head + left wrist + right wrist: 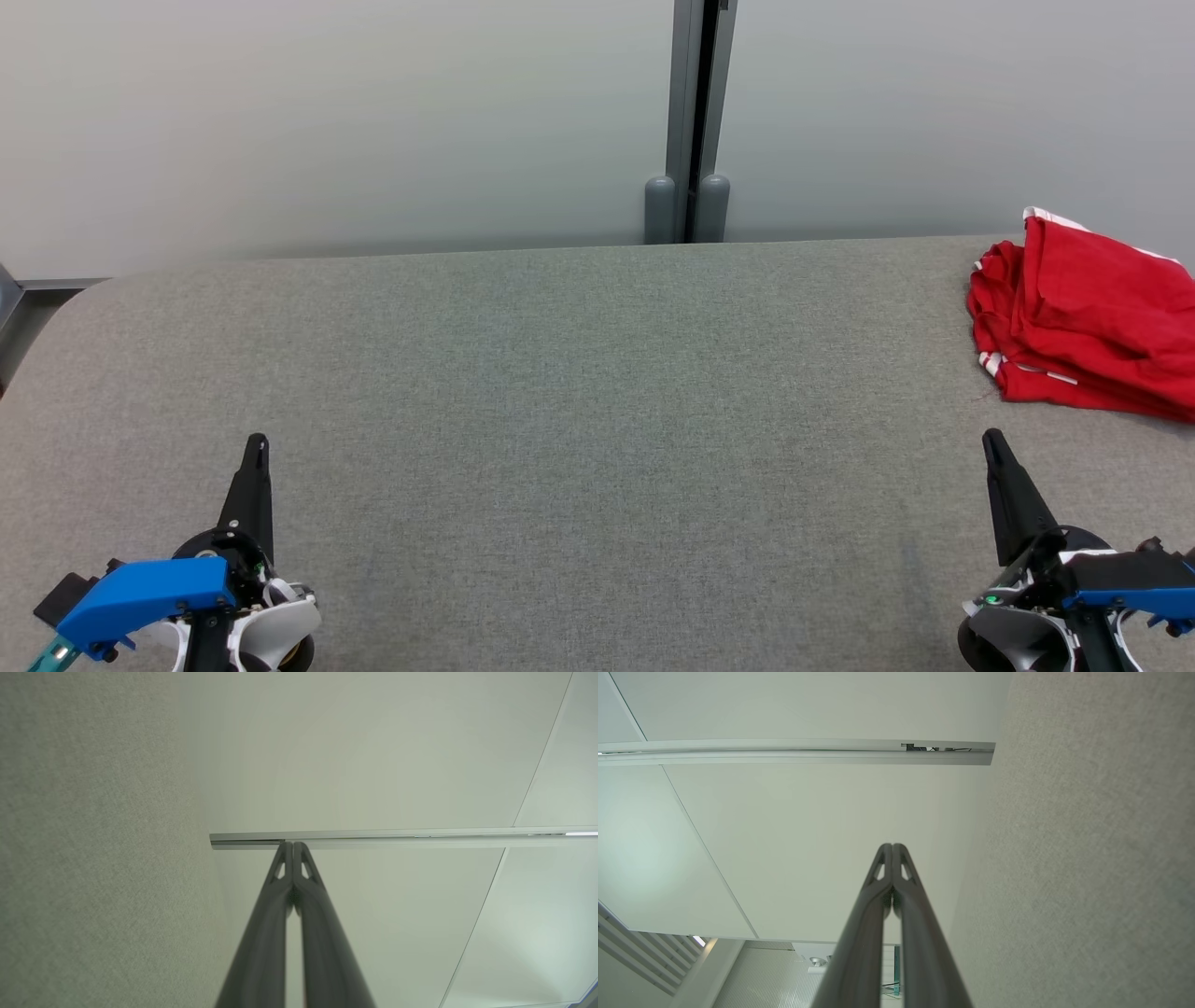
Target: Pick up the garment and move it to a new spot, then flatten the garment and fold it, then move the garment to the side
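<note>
Red with white trim, the garment (1088, 322) is lying as a compact, layered stack on the grey table (560, 392). It is sitting just beyond and a little outward of the right gripper (991, 439), well apart from the left gripper (257, 443), and nothing is touching it. Both pairs of fingers (322, 933) are lying pressed fully together, tip against tip, gripping nothing and pointing out over bare table. Judging by this, the moving, flattening and folding are looking done, and with the garment already sitting off to the side the task is looking finished or very nearly so.
</note>
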